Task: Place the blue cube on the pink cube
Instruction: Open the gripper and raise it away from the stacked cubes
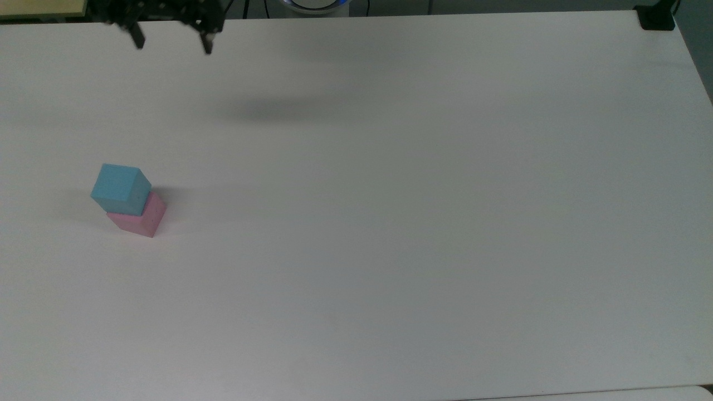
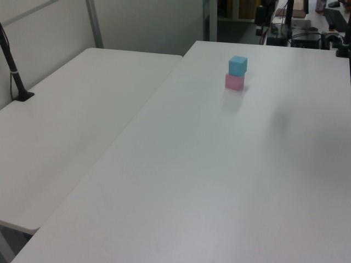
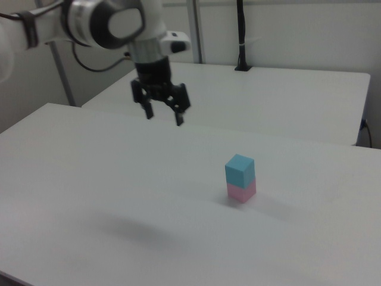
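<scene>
The blue cube (image 1: pixel 120 189) rests on top of the pink cube (image 1: pixel 140 218) on the white table, at the top view's left. The same stack stands far back in the left view, blue cube (image 2: pixel 238 65) over pink cube (image 2: pixel 235 81), and at the right view's right, blue cube (image 3: pixel 239 169) over pink cube (image 3: pixel 241 190). My gripper (image 1: pixel 172 43) hangs open and empty at the top view's upper left edge, well clear of the stack. In the right view the gripper (image 3: pixel 163 115) is raised high above the table, left of the cubes.
A black post base (image 1: pixel 657 18) sits at the table's far corner in the top view. A second white table (image 2: pixel 71 115) adjoins in the left view, with a black pole (image 2: pixel 13 71) on it. Cables and equipment (image 2: pixel 307 35) lie beyond the far edge.
</scene>
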Controlling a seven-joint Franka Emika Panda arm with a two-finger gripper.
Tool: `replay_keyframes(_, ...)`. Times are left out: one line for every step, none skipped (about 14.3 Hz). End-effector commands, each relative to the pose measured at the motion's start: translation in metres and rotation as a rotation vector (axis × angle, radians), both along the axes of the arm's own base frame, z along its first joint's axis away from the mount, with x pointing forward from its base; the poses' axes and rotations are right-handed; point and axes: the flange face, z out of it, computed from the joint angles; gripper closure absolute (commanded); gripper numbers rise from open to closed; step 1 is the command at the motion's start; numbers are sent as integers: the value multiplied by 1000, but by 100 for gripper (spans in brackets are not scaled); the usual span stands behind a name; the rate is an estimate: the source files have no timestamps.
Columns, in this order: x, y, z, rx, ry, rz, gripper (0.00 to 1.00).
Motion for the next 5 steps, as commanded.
replay_keyframes(-35, 34, 18, 8, 51, 32, 0)
replay_keyframes(-37, 33, 20, 10, 56, 22, 0)
replay_keyframes(-39, 31, 20, 12, 64, 3, 0)
replay_keyframes(-41, 32, 20, 14, 70, -11, 0)
replay_keyframes(-41, 32, 20, 14, 70, -19, 0)
